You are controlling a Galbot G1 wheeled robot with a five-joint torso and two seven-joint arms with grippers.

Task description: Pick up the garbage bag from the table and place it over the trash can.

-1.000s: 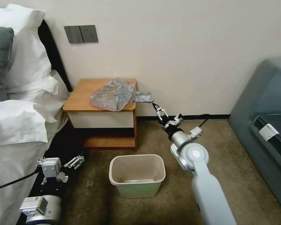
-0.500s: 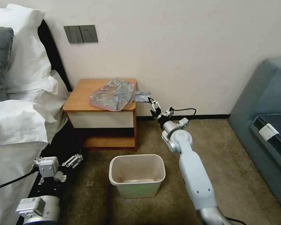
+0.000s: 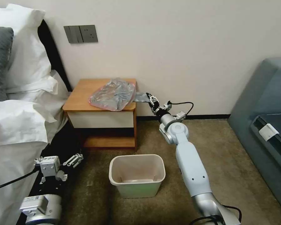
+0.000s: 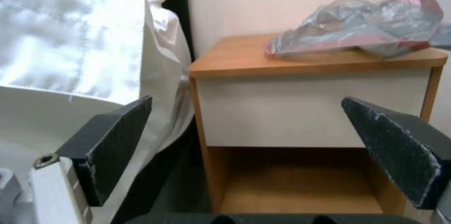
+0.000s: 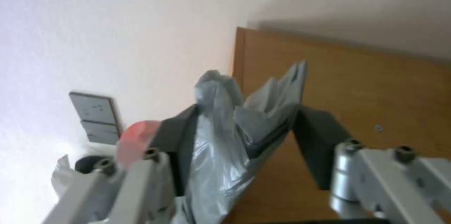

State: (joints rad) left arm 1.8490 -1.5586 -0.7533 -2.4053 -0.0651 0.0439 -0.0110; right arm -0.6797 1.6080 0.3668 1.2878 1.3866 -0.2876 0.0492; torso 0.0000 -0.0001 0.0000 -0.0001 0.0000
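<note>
A: What has the right gripper (image 3: 149, 96) done just now?

B: It moved in. Its jaws, partly open, now have the overhanging tail of the thin grey translucent plastic garbage bag (image 3: 114, 94) between them, not yet pinched.

A: And the rest?

B: It lies on the orange-brown wooden surface (image 3: 81, 95). The left gripper (image 3: 74, 160) hangs beside the bed, jaws wide, holding nothing.

The head camera looks forward and down from well back, taking in the nightstand (image 3: 100, 103), bin (image 3: 136, 175) and wall. The left wrist camera sits roughly level with the nightstand's top, facing the nightstand's (image 4: 310, 107) front between its end effector's (image 4: 267, 150) pads. The right wrist camera looks close along its end effector (image 5: 244, 136) at the bag (image 5: 235, 139) by the nightstand's side. All three views share bag and nightstand.
</note>
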